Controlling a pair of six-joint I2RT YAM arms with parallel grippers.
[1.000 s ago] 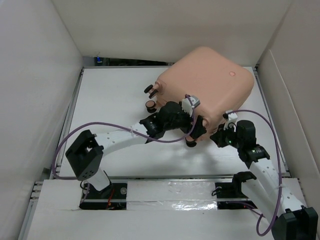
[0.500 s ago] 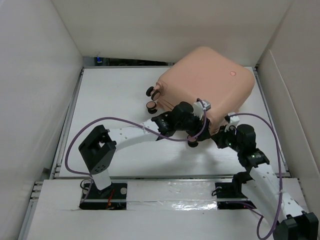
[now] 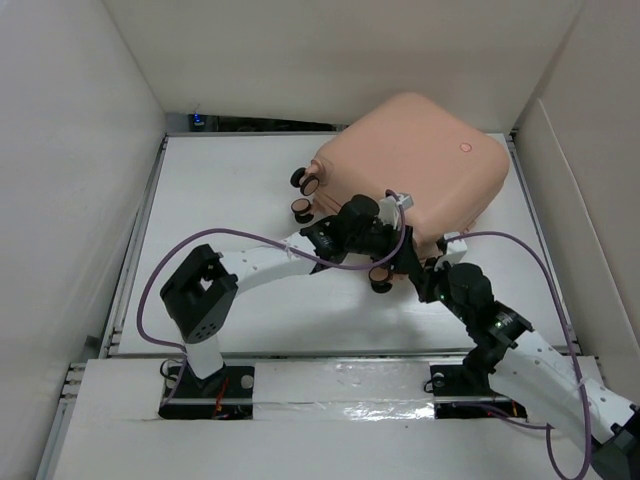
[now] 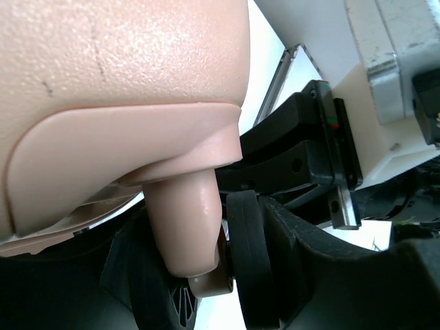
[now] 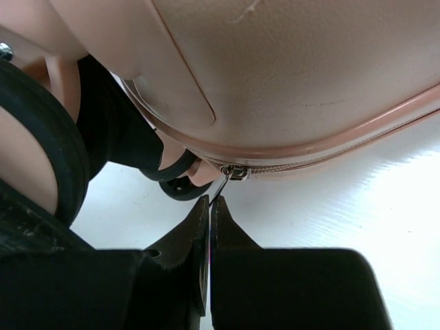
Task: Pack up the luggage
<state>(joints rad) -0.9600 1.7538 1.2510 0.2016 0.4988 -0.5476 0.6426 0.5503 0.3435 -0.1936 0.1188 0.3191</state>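
Luggage (image 3: pixel 410 165) – a peach-pink hard-shell suitcase – lies flat and closed on the far right part of the table (image 3: pixel 230 190). Its wheeled end faces near-left, toward both arms, and its body runs away to the far right.

Left pincer (image 3: pixel 388 258) sits at the nearest corner. In the wrist view its fingers stand at middling width on either side of the caster (image 4: pixel 185 227) and black wheel (image 4: pixel 246 268); whether they actually bite cannot be told.

Right pincer (image 5: pixel 210 206) is pressed together, with the metal zipper pull (image 5: pixel 223 184) pinched between its tips. The pull hangs from the zipper seam (image 5: pixel 309 159) just above and ahead of those tips.

Governing relation: the seam leads away from the right pincer along the shell's lower edge, to its right. The right arm is the nearer to it. The likely step is to draw the slider along that line – with the left arm steadying the corner. A thin tab may slip from the grip.
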